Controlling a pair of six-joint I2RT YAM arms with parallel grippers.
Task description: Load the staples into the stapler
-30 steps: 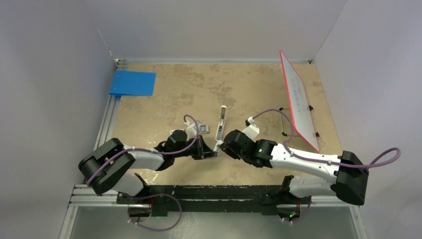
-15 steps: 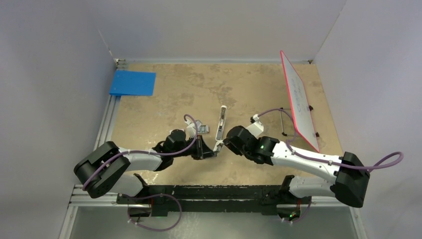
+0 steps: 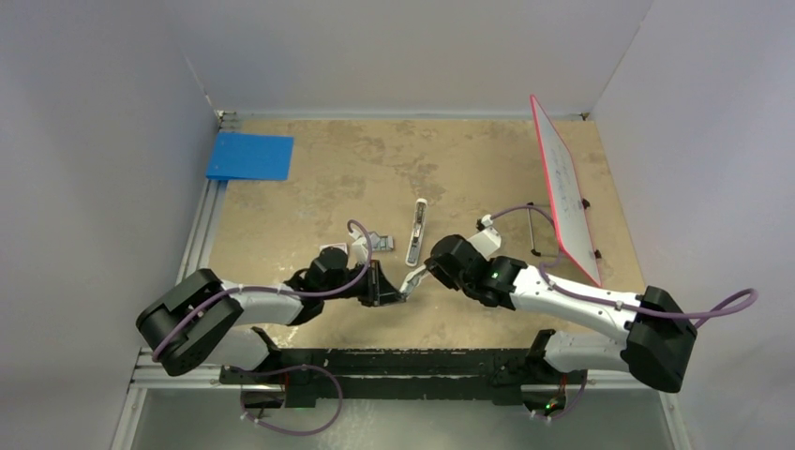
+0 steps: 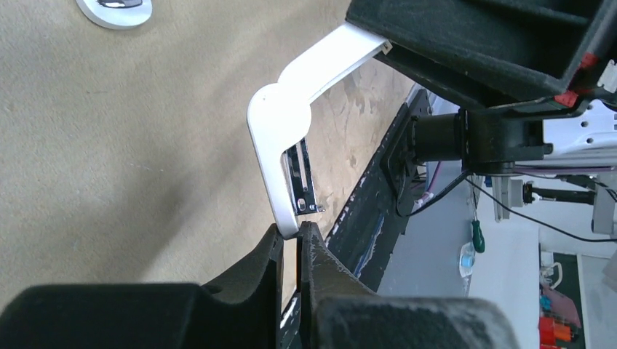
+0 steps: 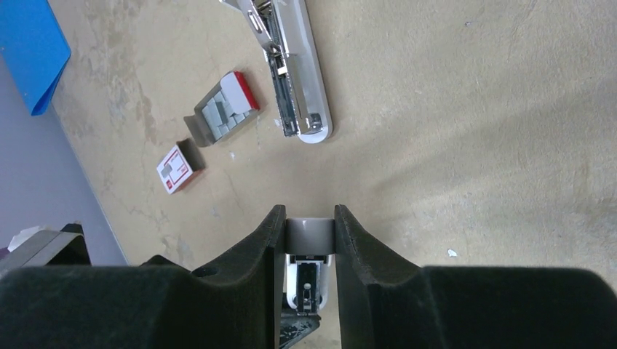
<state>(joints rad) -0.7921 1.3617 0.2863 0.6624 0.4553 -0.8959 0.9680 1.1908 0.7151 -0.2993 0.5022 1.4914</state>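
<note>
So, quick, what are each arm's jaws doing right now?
Left gripper: jaws shut on one end of the bent white piece.
Right gripper: jaws shut on its other end.

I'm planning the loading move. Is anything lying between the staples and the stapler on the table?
Nothing visible does: the staples sit in their open tray beside the stapler, bare table between them. Both the left end effector and right end effector are shut on a bent white piece, so neither is free.
</note>
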